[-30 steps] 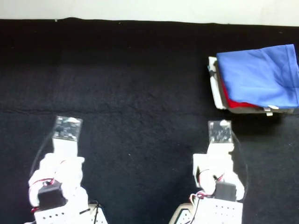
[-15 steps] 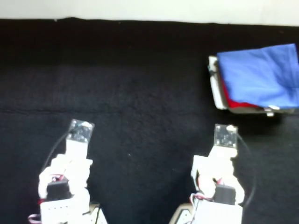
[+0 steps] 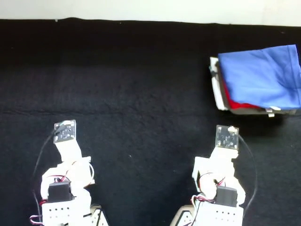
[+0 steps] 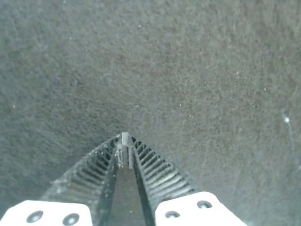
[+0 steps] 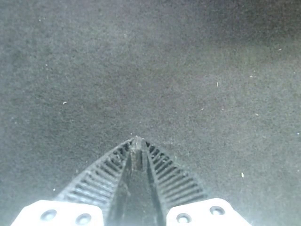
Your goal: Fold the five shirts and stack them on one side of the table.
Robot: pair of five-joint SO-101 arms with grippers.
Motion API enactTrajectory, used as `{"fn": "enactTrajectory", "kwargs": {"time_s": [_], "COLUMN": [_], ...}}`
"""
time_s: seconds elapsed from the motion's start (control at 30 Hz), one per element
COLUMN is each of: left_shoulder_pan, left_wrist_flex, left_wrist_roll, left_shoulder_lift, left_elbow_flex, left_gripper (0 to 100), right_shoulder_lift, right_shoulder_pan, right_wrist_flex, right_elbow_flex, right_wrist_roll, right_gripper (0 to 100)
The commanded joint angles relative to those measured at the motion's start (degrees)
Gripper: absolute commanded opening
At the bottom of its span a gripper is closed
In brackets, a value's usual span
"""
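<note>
In the high view, the folded shirts sit in one stack (image 3: 256, 82) toward 2 o'clock on the black tabletop (image 3: 141, 80), running up to the frame's 3 o'clock edge. A blue shirt (image 3: 263, 75) lies on top. A red shirt (image 3: 233, 101) peeks out beneath it on the 7 o'clock side, and a white layer (image 3: 216, 89) shows along the stack's 9 o'clock edge. How many layers lie under these cannot be counted. The left arm (image 3: 63, 183) sits at 7 o'clock and the right arm (image 3: 220, 181) at 5 o'clock, the left well apart from the stack, the right just short of it.

The wrist views add the close detail. The left hand (image 4: 124, 143) has its ribbed fingers pressed together at the tips, nothing between them, over bare black cloth. The right hand (image 5: 137, 148) is closed the same way and also holds nothing.
</note>
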Motion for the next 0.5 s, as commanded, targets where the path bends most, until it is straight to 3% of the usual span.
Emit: {"fn": "enactTrajectory", "kwargs": {"time_s": [0.0, 0.47], "left_shoulder_pan": [-0.04, 1.54], "left_wrist_flex": [0.26, 0.26], "left_wrist_roll": [-1.05, -1.23], "left_shoulder_lift": [-0.13, -0.13], "left_elbow_flex": [1.01, 1.01], "left_gripper": [1, 1], "right_shoulder_lift": [-0.75, -0.75], "right_shoulder_pan": [-0.22, -0.22], "right_wrist_flex": [0.57, 0.57], "right_elbow_flex": [7.16, 7.16], "right_wrist_roll": [-0.53, -0.53], "right_gripper": [0.7, 0.7]}}
